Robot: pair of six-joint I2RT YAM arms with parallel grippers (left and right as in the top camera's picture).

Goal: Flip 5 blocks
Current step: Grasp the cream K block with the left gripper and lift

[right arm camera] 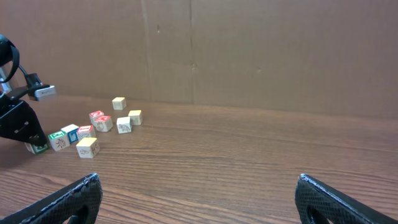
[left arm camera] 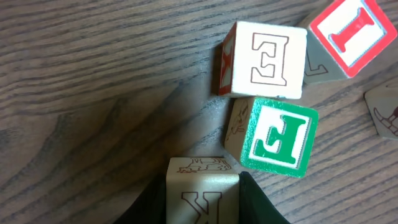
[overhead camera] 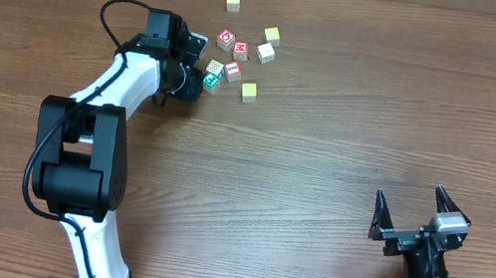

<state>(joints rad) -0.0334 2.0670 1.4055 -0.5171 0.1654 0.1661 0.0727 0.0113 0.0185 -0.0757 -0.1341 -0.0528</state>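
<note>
My left gripper (overhead camera: 192, 77) reaches into the left side of the block cluster. It is shut on a pale cream block (left arm camera: 202, 190) with an outlined "K", a black finger (left arm camera: 260, 204) pressed on each side. Just beyond it stand a green "F" block (left arm camera: 278, 138), a cream "E" block (left arm camera: 264, 59) and a red-framed "I" block (left arm camera: 356, 31). From overhead, a plain yellow block (overhead camera: 249, 91) and a whitish block (overhead camera: 265, 53) lie to the right of these. My right gripper (overhead camera: 410, 209) rests open at the table's front right, holding nothing.
Red-lettered cubes (overhead camera: 233, 45) sit behind the cluster, with a yellow cube (overhead camera: 271, 35) to their right. A lone pale-yellow cube (overhead camera: 234, 0) lies farther back. A cardboard wall (right arm camera: 249, 50) stands along the table's far side. Bare wood stretches between the two arms.
</note>
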